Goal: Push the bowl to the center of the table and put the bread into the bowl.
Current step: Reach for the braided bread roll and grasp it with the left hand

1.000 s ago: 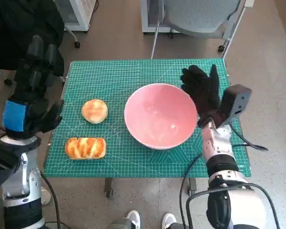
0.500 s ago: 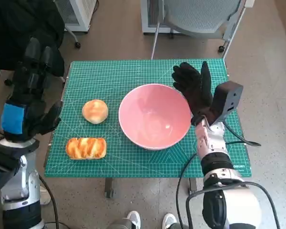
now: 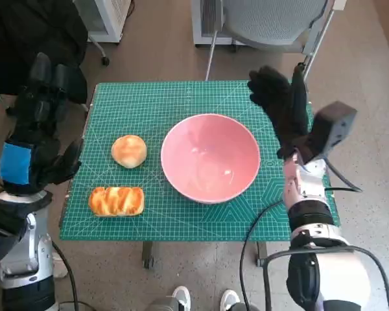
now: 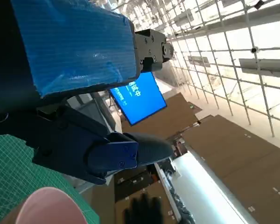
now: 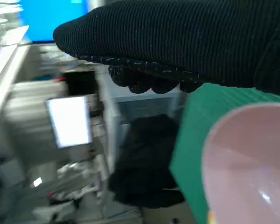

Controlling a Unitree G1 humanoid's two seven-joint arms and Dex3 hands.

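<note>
A pink bowl (image 3: 210,157) stands near the middle of the green mat (image 3: 155,103); its rim also shows in the left wrist view (image 4: 46,207) and the right wrist view (image 5: 252,163). A round bun (image 3: 129,150) lies left of the bowl, and a braided loaf (image 3: 117,201) lies at the mat's front left. My right hand (image 3: 282,110), gloved and spread, is raised beside the bowl's far right rim, apart from it and holding nothing. My left hand (image 3: 35,129) hovers off the mat's left edge with fingers apart, empty.
A grey chair (image 3: 266,23) stands beyond the table's far edge. A white unit (image 3: 104,16) sits at the back left. Dark clothing on a chair (image 3: 26,32) fills the upper left corner. Feet (image 3: 204,299) show below the table's front edge.
The bowl slid a little left between the earliest frame and half a second ago, then stayed. My right hand has since lifted away from its rim to the right.
</note>
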